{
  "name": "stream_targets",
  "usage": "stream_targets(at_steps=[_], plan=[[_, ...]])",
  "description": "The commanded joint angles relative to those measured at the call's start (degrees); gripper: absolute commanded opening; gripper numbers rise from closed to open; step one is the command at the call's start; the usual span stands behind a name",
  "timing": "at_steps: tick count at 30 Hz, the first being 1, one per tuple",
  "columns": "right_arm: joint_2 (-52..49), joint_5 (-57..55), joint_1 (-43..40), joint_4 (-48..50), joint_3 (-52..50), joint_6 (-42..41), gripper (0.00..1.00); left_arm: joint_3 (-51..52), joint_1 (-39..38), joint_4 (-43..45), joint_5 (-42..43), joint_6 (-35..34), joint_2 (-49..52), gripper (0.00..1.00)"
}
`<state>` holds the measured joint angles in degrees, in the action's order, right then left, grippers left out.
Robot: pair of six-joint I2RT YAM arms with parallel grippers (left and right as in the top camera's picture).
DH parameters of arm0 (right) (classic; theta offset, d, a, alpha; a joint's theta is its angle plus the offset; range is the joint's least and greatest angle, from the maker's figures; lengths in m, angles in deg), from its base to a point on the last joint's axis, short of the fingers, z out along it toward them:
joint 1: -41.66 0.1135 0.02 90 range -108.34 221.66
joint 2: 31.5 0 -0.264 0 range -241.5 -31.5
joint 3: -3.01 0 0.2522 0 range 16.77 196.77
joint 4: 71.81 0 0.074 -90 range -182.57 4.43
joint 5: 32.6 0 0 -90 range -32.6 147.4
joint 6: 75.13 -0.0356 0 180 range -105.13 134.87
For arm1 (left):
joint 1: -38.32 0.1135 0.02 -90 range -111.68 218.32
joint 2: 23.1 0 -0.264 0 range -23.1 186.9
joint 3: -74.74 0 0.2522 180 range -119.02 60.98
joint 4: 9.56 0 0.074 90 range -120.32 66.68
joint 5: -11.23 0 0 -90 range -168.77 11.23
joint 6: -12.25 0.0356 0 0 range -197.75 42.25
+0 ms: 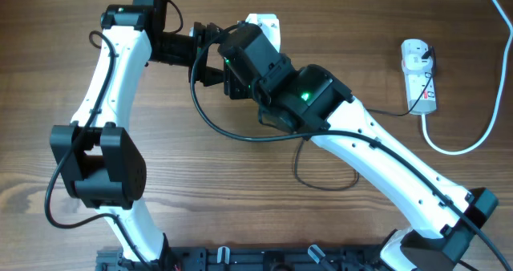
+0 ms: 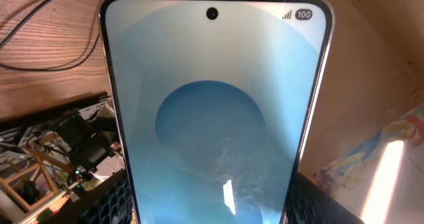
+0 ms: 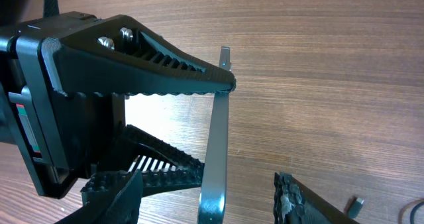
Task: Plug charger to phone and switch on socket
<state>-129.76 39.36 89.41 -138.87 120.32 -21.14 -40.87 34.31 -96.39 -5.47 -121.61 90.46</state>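
Left gripper (image 3: 213, 128): fingers clamp the phone (image 2: 212, 118) by its long sides and hold it off the wood, upper middle of the overhead frame.

Right gripper (image 3: 205, 201): jaws spread, empty as far as can be seen. The phone's thin edge stands between them, touching neither.

Charger (image 1: 232, 132): curves over the table at overhead centre, under the right arm. Its tip is hidden.

Socket (image 1: 418, 77): upper right, well apart from both arms.

Judgement: a handover of the phone is in hand. Next, the right gripper must close on the phone and the left let go. The switch comes after.
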Motion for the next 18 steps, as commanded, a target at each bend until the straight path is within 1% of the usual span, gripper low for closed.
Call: stream_targets(at_steps=[1, 4, 6, 10, 13, 18], plan=[[1.4, -0.07, -0.09, -0.04, 1.03, -0.46, 0.65, -0.17, 0.11, 0.17, 2.36, -0.35, -1.44, 0.61], [1.4, -0.09, -0.09, 0.15, 1.03, -0.48, 0.59, -0.17, 0.11, 0.17, 2.69, -0.33, -1.44, 0.61], [1.4, -0.09, -0.09, 0.13, 1.03, -0.55, 0.53, -0.17, 0.11, 0.17, 2.69, -0.33, -1.44, 0.61], [1.38, -0.11, -0.09, 0.15, 1.03, -0.57, 0.52, -0.17, 0.11, 0.17, 2.69, -0.33, -1.44, 0.61], [1.36, -0.11, -0.09, 0.13, 1.03, -0.59, 0.47, -0.17, 0.11, 0.17, 2.71, -0.33, -1.44, 0.61], [1.36, -0.09, -0.09, 0.13, 1.03, -0.59, 0.4, -0.17, 0.11, 0.17, 2.95, -0.33, -1.44, 0.62]])
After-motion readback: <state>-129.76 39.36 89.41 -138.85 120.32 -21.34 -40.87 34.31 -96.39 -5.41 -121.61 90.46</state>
